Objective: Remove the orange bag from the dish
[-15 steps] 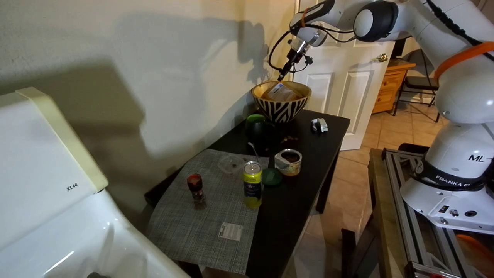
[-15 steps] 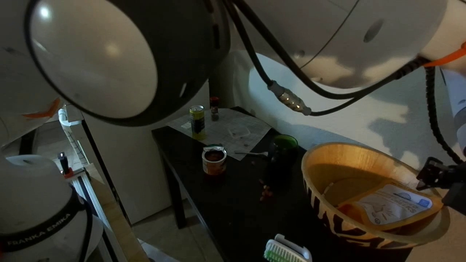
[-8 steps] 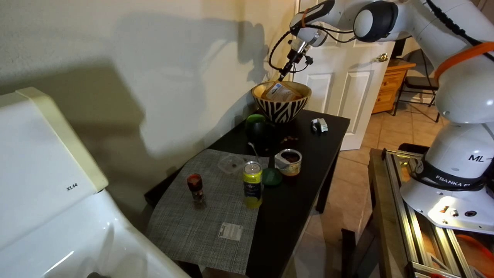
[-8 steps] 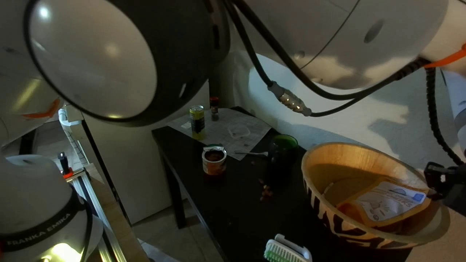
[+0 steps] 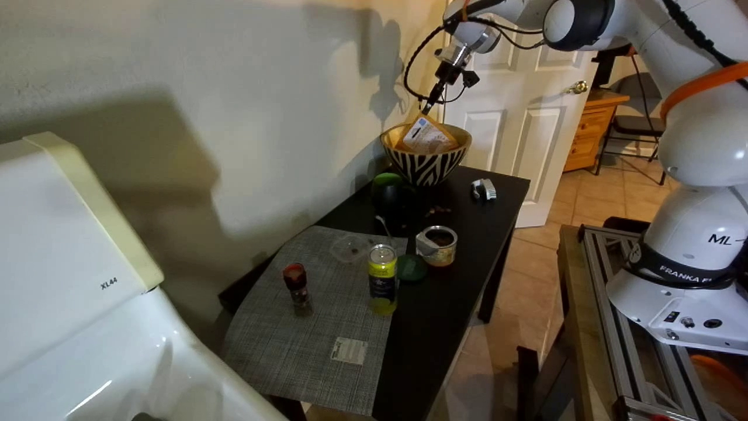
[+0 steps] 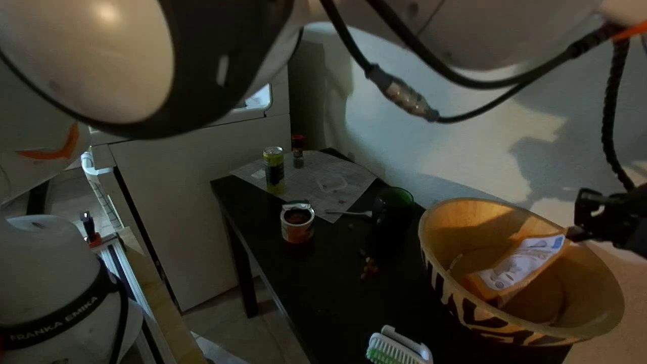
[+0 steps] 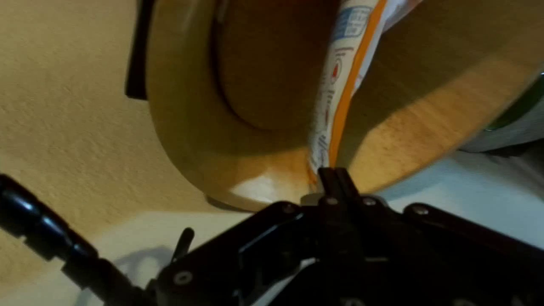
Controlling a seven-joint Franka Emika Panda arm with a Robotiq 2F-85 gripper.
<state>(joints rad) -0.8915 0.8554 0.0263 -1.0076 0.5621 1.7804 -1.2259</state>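
I've got the pincer (image 7: 333,171) clenched on a corner of the orange bag (image 6: 523,263), which slants up with its lower part inside the striped bowl (image 5: 425,169). In an exterior view the bowl stands at upper centre, on the far end of the tabletop (image 5: 429,321), the wall (image 5: 234,117) near it on the left and the door (image 5: 540,134) behind on the right. The tabletop's right edge slants down the frame toward bottom centre, tiled floor (image 5: 532,280) beyond it. The brush (image 5: 485,190) lies apart from the bowl, between it and that edge. Just right of centre, an opened tin (image 5: 444,255) holds something dark brown; the green cup (image 6: 394,217), near the bowl, is too dim inside for me to read; a clear tub (image 5: 349,248) sits on the grey mat (image 5: 310,351).
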